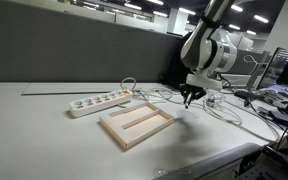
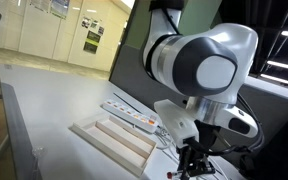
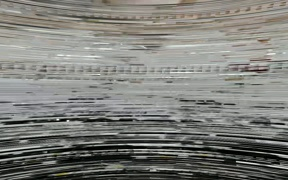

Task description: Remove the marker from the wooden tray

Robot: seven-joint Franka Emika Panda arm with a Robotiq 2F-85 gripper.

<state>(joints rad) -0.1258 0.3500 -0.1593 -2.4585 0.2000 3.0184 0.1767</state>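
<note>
The wooden tray (image 1: pixel 136 125) lies flat on the white table, and both its long compartments look bare. It also shows in an exterior view (image 2: pixel 114 141). My gripper (image 1: pixel 190 97) points down, just past the tray's far right corner and close above the table. It also shows low in an exterior view (image 2: pixel 193 161). Its dark fingers are small in both exterior views, so I cannot tell if they are open or shut. What may be the marker's red tip shows by the fingers in an exterior view. The wrist view is only streaked noise.
A white power strip (image 1: pixel 99 101) lies behind the tray and also shows in an exterior view (image 2: pixel 134 116). White cables (image 1: pixel 224 108) loop on the table beside the gripper. Dark equipment (image 1: pixel 284 80) stands at the right, and the table's front edge runs close below the tray.
</note>
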